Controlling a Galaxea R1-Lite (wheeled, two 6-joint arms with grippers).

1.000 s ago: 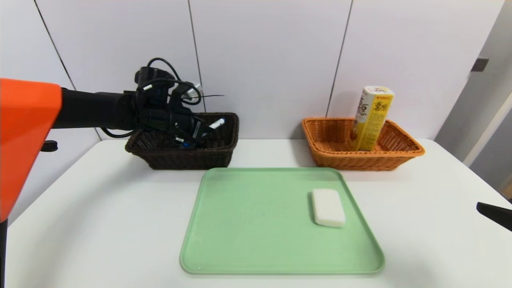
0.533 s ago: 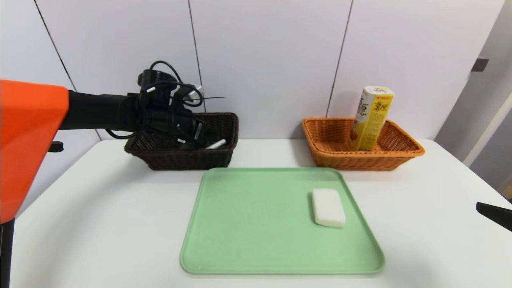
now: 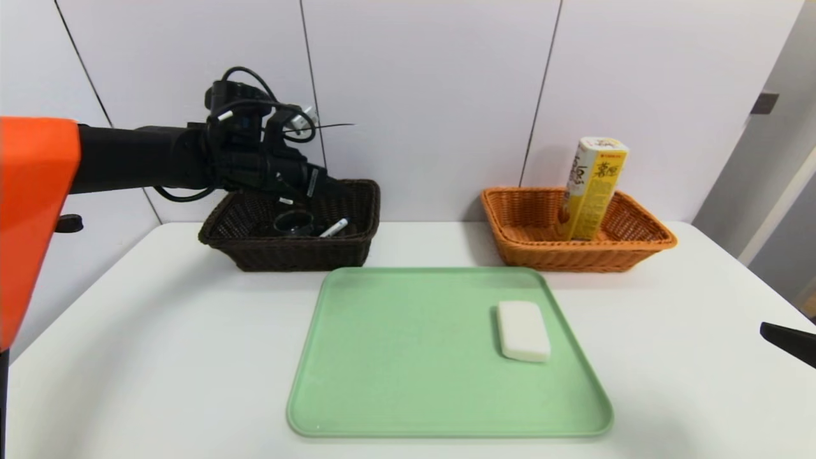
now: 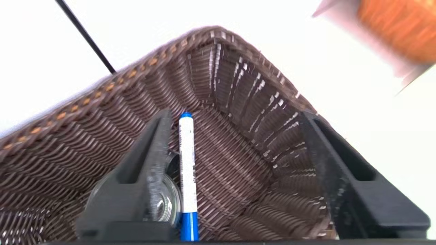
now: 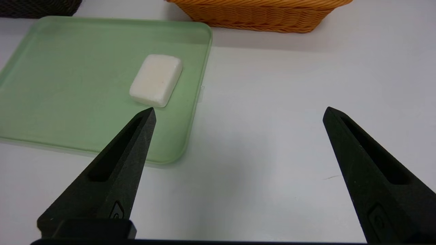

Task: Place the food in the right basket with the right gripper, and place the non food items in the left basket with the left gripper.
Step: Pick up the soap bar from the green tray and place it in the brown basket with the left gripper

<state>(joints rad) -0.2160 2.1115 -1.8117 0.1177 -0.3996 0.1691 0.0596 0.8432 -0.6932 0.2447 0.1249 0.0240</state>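
Note:
The dark brown left basket (image 3: 357,210) (image 4: 238,88) holds the white marker with blue cap (image 3: 334,227) (image 4: 187,160) and the glass cup (image 3: 293,222) (image 4: 167,204), side by side on its floor. My left gripper (image 3: 319,185) (image 4: 235,117) hovers above that basket, open and holding nothing. The white sponge-like block (image 3: 523,330) (image 5: 156,80) lies on the right side of the green tray (image 3: 408,382) (image 5: 61,88). The yellow snack box (image 3: 591,189) stands tilted in the orange right basket (image 3: 523,229) (image 5: 259,15). My right gripper (image 5: 238,112) stays low at the table's right edge, open and empty.
The tray sits in the middle of the white table (image 3: 159,357), in front of both baskets. A white panelled wall (image 3: 433,95) rises right behind the baskets. Cables loop over my left wrist (image 3: 255,121).
My left gripper let the marker drop into the dark basket, then rose above the rim. The marker now lies beside the cup. The right arm has not moved.

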